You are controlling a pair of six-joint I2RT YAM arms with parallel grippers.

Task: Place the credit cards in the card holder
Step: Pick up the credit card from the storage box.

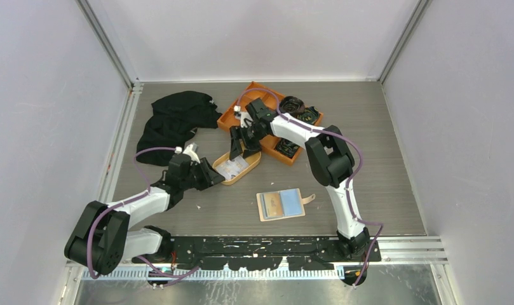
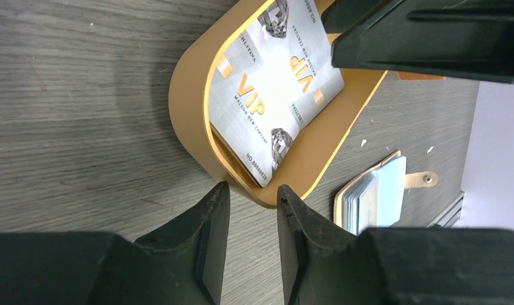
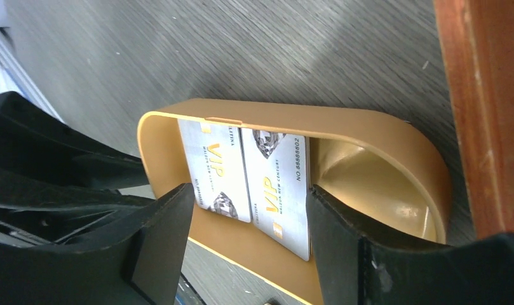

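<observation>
Right gripper point(image 3: 249, 194) wide open astride credit cards point(image 3: 276, 175), left gripper point(image 2: 253, 190) barely open, empty — its camera also shows card holder point(image 2: 375, 194).

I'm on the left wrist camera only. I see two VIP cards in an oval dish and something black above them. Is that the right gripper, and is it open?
Observer: Yes. The right gripper is open, one finger either side of the cards in the dish, gripping nothing.
Operator: Where does the wallet lie overall?
Observer: The wallet lies open on the near side of the dish, apart from it.
Operator: Anything else out there?
Observer: A black cloth is bunched at the far left.
</observation>
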